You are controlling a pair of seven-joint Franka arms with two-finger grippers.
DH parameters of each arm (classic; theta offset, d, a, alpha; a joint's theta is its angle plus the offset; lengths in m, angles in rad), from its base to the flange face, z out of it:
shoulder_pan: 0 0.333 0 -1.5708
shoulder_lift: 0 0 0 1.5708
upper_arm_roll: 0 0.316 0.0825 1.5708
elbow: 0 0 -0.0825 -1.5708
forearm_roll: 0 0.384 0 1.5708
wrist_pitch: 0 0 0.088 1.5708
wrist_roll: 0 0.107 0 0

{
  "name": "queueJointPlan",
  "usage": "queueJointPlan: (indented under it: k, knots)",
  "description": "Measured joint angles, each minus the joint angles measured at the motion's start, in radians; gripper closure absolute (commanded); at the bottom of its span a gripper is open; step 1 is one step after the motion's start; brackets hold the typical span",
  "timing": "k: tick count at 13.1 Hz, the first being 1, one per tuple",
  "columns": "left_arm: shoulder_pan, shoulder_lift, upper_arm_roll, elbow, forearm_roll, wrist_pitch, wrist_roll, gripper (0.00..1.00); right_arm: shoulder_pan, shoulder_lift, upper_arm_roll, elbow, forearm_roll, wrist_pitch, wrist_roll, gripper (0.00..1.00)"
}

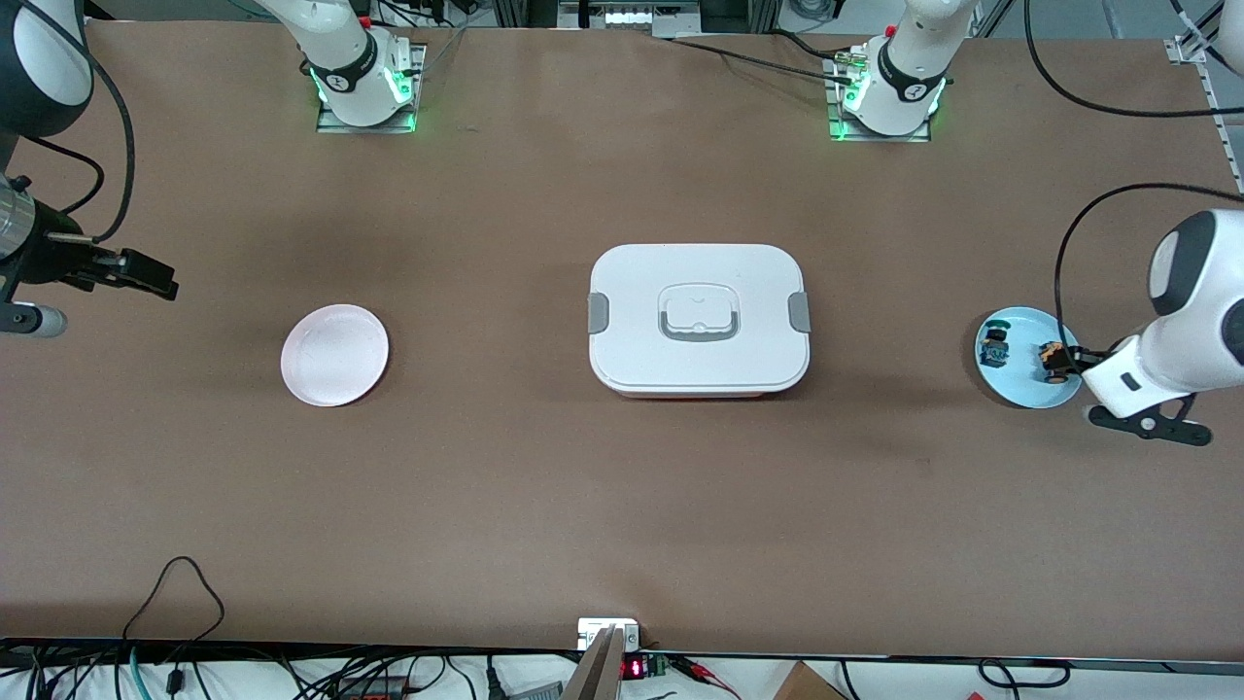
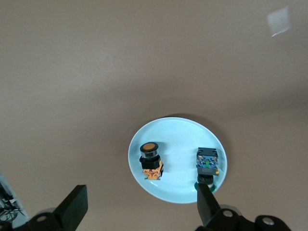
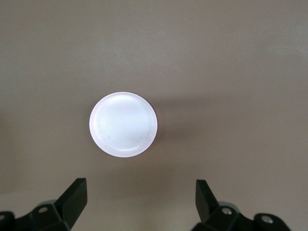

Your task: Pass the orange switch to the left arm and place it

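left wrist view: left hand (image 2: 139,211) hangs released above orange switch (image 2: 151,161); rise and draw back, avoiding blue switch (image 2: 208,163); right hand (image 3: 139,202) waits released.

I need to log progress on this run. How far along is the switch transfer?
The switch is moved already. The orange switch lies on the blue plate beside the blue switch, at the left arm's end of the table. The left tool hangs open above that plate, gripping nothing. The right tool waits open above the pink plate. Pickup, passing the box and the handover are all done.
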Motion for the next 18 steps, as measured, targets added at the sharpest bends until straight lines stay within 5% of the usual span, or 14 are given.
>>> queueJointPlan:
  k: [6, 9, 11, 16, 18]
  knots:
    - [-0.004, -0.006, -0.166, 0.071, -0.008, -0.091, 0.000, 0.00, -0.009, -0.086, 0.001, -0.111, -0.002, 0.026, -0.057, 0.00]
    - [-0.032, -0.019, -0.171, 0.129, -0.113, -0.117, 0.030, 0.00, -0.012, -0.111, 0.001, -0.135, -0.002, 0.027, -0.104, 0.00]
    - [-0.152, -0.078, -0.047, 0.176, -0.226, -0.183, 0.041, 0.00, -0.012, -0.112, 0.001, -0.136, -0.002, 0.027, -0.104, 0.00]
    - [-0.638, -0.367, 0.573, 0.173, -0.631, -0.245, 0.043, 0.00, -0.013, -0.112, 0.004, -0.138, 0.000, 0.031, -0.103, 0.00]
    - [-0.671, -0.459, 0.640, 0.076, -0.685, -0.206, 0.043, 0.00, -0.013, -0.112, 0.005, -0.139, 0.010, 0.031, -0.102, 0.00]
